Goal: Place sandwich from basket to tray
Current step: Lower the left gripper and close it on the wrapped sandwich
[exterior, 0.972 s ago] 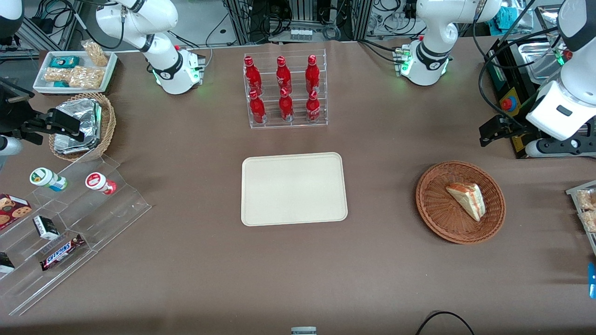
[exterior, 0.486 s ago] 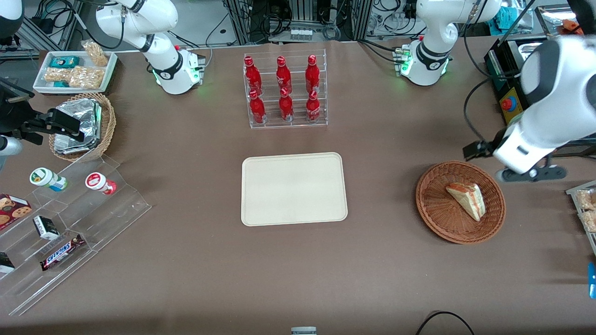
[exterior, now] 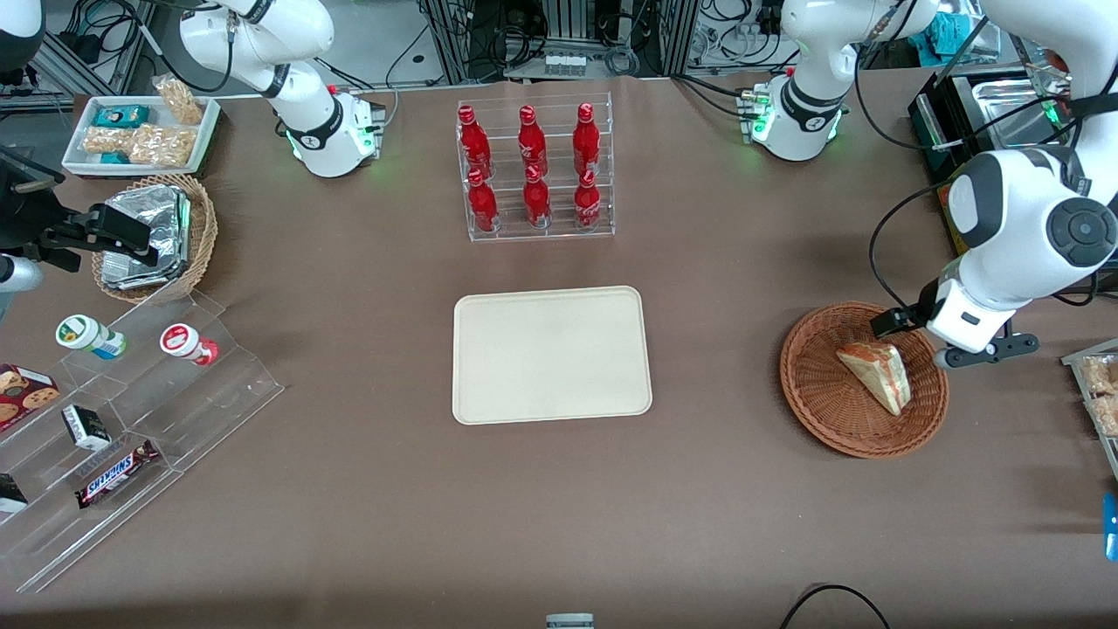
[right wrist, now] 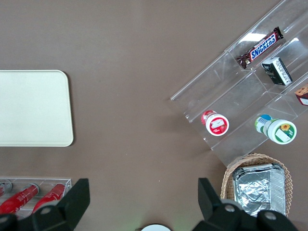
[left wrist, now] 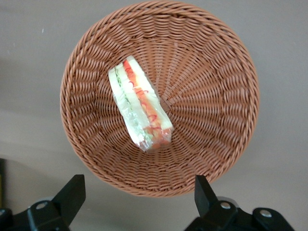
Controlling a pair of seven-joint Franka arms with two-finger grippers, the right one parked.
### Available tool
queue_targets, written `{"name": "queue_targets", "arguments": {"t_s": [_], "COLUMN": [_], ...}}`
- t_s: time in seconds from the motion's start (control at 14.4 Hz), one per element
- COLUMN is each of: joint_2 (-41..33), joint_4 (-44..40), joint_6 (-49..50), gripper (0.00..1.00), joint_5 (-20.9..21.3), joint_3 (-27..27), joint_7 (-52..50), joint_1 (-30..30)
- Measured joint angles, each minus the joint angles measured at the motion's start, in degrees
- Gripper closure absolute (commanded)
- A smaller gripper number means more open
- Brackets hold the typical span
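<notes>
The sandwich, a wrapped triangular wedge with red-orange and green filling on its edge, lies in the round reddish-brown basket toward the working arm's end of the table. In the left wrist view the sandwich rests near the middle of the basket. My left gripper hangs above the basket's rim, over the table just outside it. Seen from the wrist, the gripper is open and holds nothing. The cream-beige tray lies bare at the table's middle.
A clear rack of red bottles stands farther from the front camera than the tray. Toward the parked arm's end are a clear stepped shelf of snacks, a tan basket of foil packets and a white snack tray. More snacks lie beside the basket.
The left arm has swung nearer to the front camera and down, bringing the gripper from higher up near the basket to just over the basket's rim. The sandwich has not moved.
</notes>
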State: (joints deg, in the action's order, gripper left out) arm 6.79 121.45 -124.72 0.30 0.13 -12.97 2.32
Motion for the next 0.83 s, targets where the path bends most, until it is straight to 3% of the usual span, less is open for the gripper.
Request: {"name": "queue_targets", "arguments": {"t_s": [0.35, 0.56, 0.76, 0.83], "joint_2": [3.95, 8.08, 12.34, 13.09], "joint_4": [0.06, 0.19, 0.23, 0.23], "joint_6": [-8.09, -12.88, -15.7, -15.85], "gripper": [0.0, 0.02, 0.85, 0.91], "joint_5": [-1.29, -1.3, -1.34, -1.35], "joint_3": [0.01, 0.0, 0.0, 0.0], "joint_7": [-16.44, -19.92, -20.27, -20.37], "joint_1": [0.55, 0.58, 0.67, 0.74]}}
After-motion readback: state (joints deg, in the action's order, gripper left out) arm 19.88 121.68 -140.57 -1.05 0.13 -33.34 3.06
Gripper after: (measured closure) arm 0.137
